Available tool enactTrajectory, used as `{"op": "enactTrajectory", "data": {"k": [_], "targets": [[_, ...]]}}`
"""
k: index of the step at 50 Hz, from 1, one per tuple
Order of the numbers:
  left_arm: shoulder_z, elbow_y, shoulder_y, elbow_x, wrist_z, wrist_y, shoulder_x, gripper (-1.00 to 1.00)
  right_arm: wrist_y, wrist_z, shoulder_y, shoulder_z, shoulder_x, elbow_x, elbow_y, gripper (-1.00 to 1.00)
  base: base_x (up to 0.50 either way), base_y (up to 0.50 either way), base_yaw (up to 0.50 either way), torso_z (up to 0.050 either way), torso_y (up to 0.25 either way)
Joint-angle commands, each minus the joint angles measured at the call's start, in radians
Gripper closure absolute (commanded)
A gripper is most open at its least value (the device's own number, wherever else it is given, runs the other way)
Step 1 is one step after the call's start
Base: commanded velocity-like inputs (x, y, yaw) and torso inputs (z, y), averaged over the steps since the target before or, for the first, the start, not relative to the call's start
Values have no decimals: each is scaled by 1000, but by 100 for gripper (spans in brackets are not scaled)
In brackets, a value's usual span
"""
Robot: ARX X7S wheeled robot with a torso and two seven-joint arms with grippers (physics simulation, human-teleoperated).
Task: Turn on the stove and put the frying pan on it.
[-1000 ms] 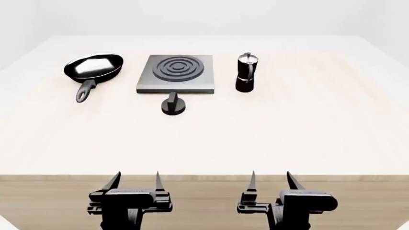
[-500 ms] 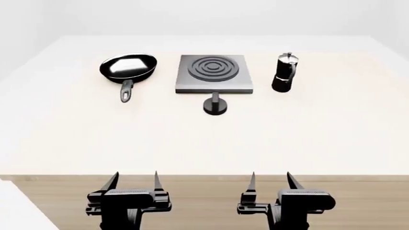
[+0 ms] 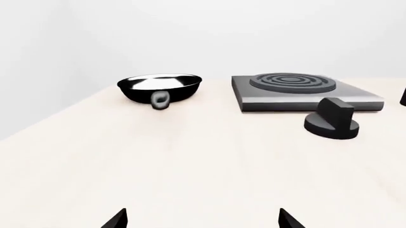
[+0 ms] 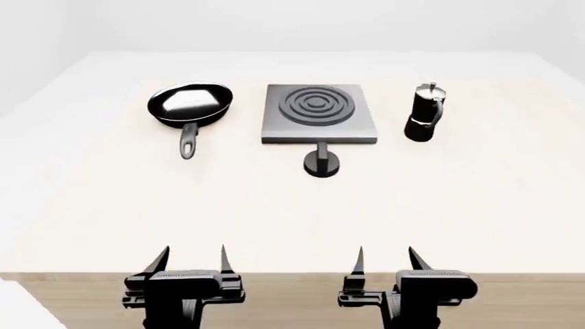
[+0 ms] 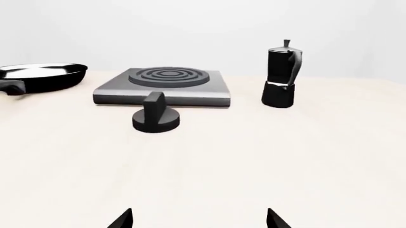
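Note:
The grey square stove (image 4: pixel 317 112) with ring burner lies at the table's far middle; its black round knob (image 4: pixel 321 163) sits just in front of it. The black frying pan (image 4: pixel 190 103) with a shiny inside lies to the stove's left, handle pointing toward me. Both show in the left wrist view: the pan (image 3: pixel 159 87), the stove (image 3: pixel 298 90) and the knob (image 3: pixel 332 124). The right wrist view shows the stove (image 5: pixel 163 85), the knob (image 5: pixel 155 117) and the pan (image 5: pixel 39 78). My left gripper (image 4: pixel 191 259) and right gripper (image 4: pixel 386 259) are open and empty at the table's near edge.
A black moka pot (image 4: pixel 423 114) with a silver lid stands right of the stove; it also shows in the right wrist view (image 5: pixel 282 75). The light wooden table (image 4: pixel 292 212) spreads between the grippers and the objects. White walls lie behind.
The view has shifted: the pan, stove, knob and moka pot now sit further right and slightly lower in the head view. The table's front edge sits lower. Both grippers keep their pose.

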Motion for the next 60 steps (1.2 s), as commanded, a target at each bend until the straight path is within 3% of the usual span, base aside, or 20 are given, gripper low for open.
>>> {"op": "enactTrajectory", "data": {"k": [1,60], "targets": [[14,-10,-4,-8,-10,14,-10,-100,-1,9,6,-11,11,9,11,-100,500,4,0,0,0],[60,-8,-7,-41,-57,22,-45,-100,-11,54,9,-50,44,46,9,-100,498,22,0,0,0]]}}
